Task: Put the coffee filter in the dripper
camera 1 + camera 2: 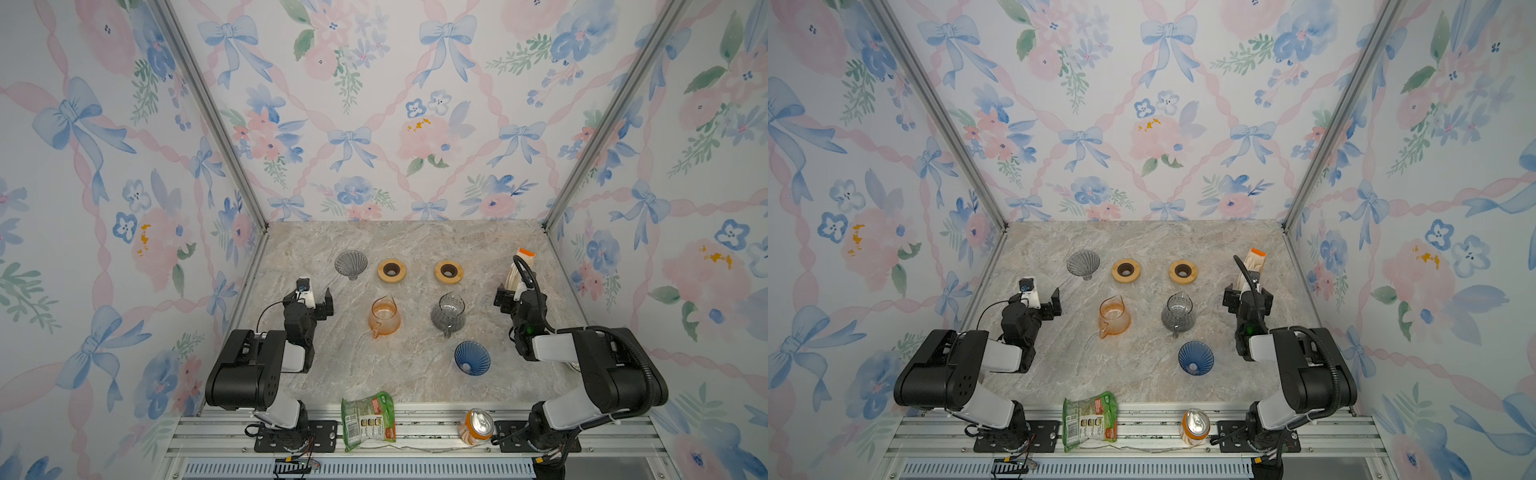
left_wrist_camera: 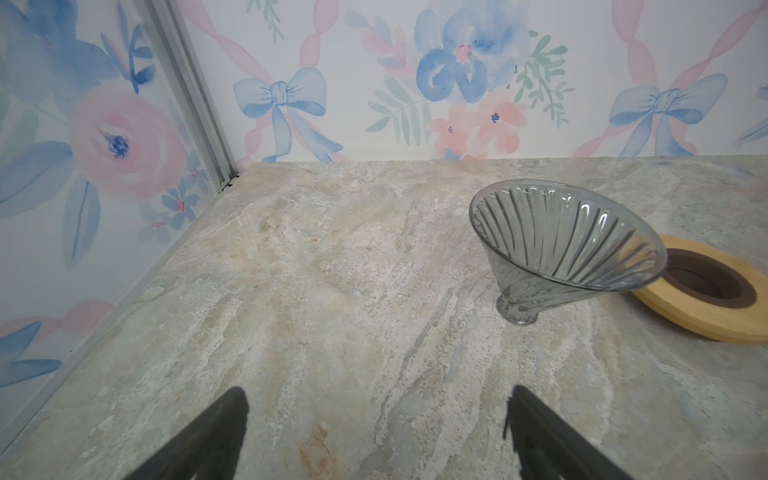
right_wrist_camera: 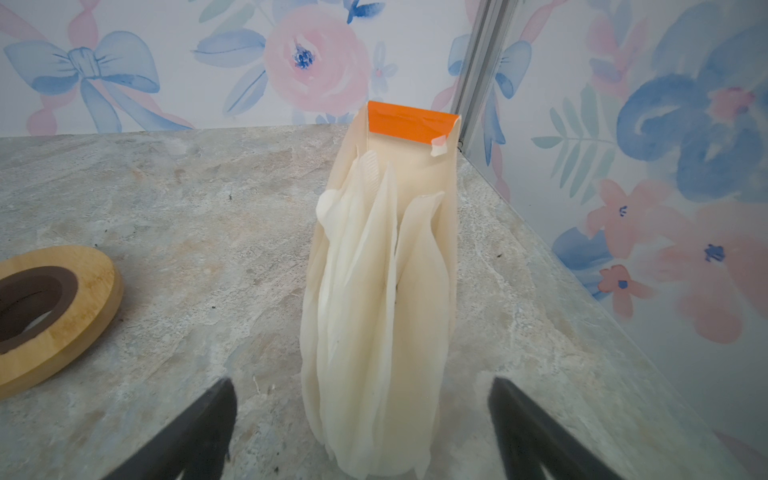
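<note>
Right gripper (image 3: 361, 386) wide open, empty; coffee filter stack (image 3: 374, 270) upright just ahead, centred on jaws. Left gripper (image 2: 377, 395) open, empty, farther from stack.

The coffee filters (image 3: 374, 311), thin cream-white paper, stand bunched upright in a pale holder (image 3: 444, 249) with an orange strip on top, at the far right of the worktop (image 1: 415, 245). A grey ribbed glass dripper (image 2: 569, 245) rests tilted on its narrow foot at the far left. A blue ribbed dripper (image 1: 472, 358) lies near right, tilted, its mouth empty.
</note>
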{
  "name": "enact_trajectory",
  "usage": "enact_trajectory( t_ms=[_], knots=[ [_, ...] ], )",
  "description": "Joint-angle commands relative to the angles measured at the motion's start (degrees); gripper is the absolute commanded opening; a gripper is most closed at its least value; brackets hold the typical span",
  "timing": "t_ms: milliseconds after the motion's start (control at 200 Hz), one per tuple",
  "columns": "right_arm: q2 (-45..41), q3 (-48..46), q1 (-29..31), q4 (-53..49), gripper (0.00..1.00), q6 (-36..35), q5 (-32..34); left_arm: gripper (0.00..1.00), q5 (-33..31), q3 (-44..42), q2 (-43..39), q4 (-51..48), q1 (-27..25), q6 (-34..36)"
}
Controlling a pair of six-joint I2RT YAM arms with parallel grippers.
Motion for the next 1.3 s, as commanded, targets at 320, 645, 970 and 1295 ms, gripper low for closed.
enact_trajectory(
  t_ms=[320, 645, 970, 1295],
  knots=[
    [-1.3, -2.7, 3.2, 4.9, 0.97, -2.6, 4.7, 0.98, -3.6, 0.6, -16.3, -12.2, -0.5, -0.3],
    [-0.6, -5.0, 4.5, 10.5, 0.97, -4.0, 6.3, 0.98, 1.0, 11.9, -31.9, -39.6, -0.6, -0.9],
    [-8.2, 4.4, 4.7, -13.6, 0.96, -5.1, 2.8, 0.98, 7.7, 18.6, -35.7, -54.9, -1.1, -2.6],
    [-15.1, 21.5, 5.9, -40.7, 0.97, 0.6, -6.3, 0.98, 10.3, 27.4, -33.2, -65.5, -2.9, -3.5]
  ],
)
